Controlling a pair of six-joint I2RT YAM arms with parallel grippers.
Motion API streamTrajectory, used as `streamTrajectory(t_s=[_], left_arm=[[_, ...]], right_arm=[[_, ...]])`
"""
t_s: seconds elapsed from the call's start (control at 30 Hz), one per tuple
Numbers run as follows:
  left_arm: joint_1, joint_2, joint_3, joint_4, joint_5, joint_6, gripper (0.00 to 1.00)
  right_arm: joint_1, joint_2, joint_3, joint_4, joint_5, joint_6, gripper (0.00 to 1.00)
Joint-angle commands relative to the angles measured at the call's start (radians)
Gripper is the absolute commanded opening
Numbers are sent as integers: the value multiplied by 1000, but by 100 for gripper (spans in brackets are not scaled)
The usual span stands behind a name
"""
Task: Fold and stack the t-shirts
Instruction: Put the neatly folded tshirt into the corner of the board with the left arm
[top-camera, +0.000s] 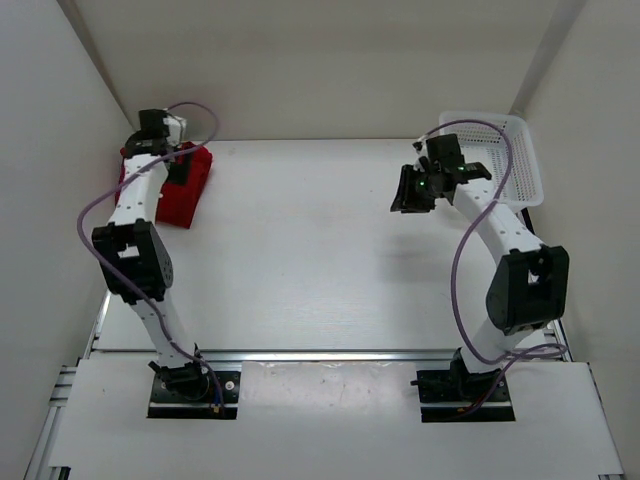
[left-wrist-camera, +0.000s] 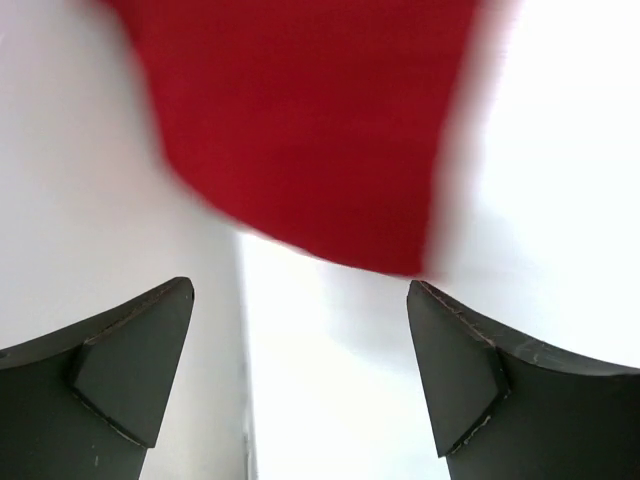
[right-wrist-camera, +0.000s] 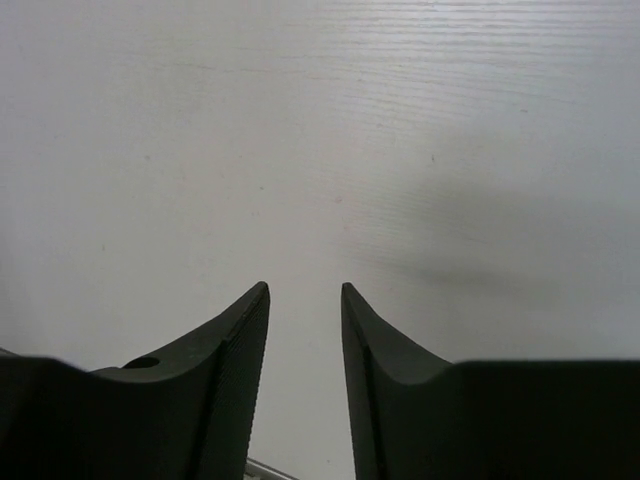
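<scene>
Left wrist: red t-shirt (left-wrist-camera: 310, 130) beyond spread left end effector (left-wrist-camera: 300, 300).

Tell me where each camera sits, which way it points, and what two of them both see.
Top external: above and behind the bases, looking down on the table; left arm and right arm show whole, red t-shirts far left, basket far right.
Left wrist: on the left arm, facing the red t-shirts, blurred; the left gripper shows, fingers wide apart.
Right wrist: on the right arm, facing bare table; the right gripper shows, fingers slightly apart, empty.
Shared: top and left wrist both see the red t-shirts.
</scene>
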Motion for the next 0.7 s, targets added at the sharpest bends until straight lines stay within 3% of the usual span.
streamTrajectory(t_s=[0.0, 0.07, 0.1, 0.23, 0.4, 0.67], left_arm=[[-205, -207, -130, -121, 192, 24, 99], [-297, -275, -228, -148, 220, 21, 99], [-351, -298, -300, -157, 250, 20, 99], [-497, -407, -525, -148, 342, -35, 99], [-647, -566, -727, -100, 490, -69, 99], [-676, -692, -863, -110, 708, -107, 99]], right_arm=[[-52, -122, -17, -75, -8, -13, 43], [-88, -190, -66, -97, -25, -4, 50], [-107, -201, -80, -117, -26, -5, 66], [-165, -321, -194, -170, -12, 4, 80], [-179, -436, -303, -224, 0, 24, 85], [-150, -551, -428, -242, -14, 81, 86]])
